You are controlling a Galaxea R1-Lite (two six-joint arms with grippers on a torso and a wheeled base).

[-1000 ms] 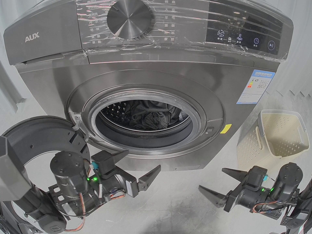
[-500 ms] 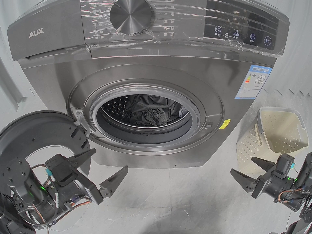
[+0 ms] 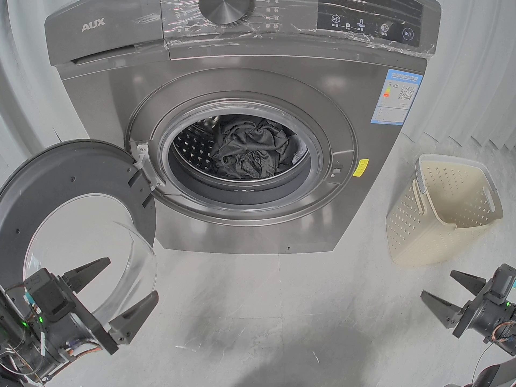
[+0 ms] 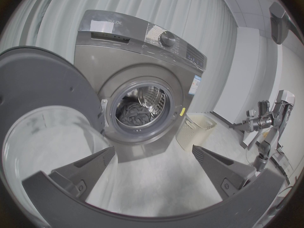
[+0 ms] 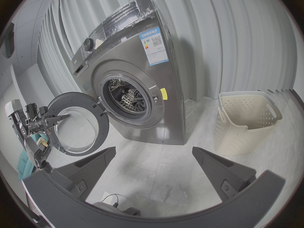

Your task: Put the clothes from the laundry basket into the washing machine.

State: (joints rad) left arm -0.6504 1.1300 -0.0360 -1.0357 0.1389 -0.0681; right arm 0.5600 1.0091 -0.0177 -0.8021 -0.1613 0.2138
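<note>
While clothes (image 3: 250,146) lie in the drum (image 3: 188,147), left pincer (image 3: 131,278) and right pincer (image 3: 437,284) gape empty.

I saw pale pleated curtains (image 3: 478,55) hanging behind, a mottled grey floor (image 3: 279,307) below, and a plain white wall (image 4: 243,76) where the curtains ended.

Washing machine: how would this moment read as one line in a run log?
clothes: in drum | door: open | laundry basket: empty | left hand: open | right hand: open
</note>
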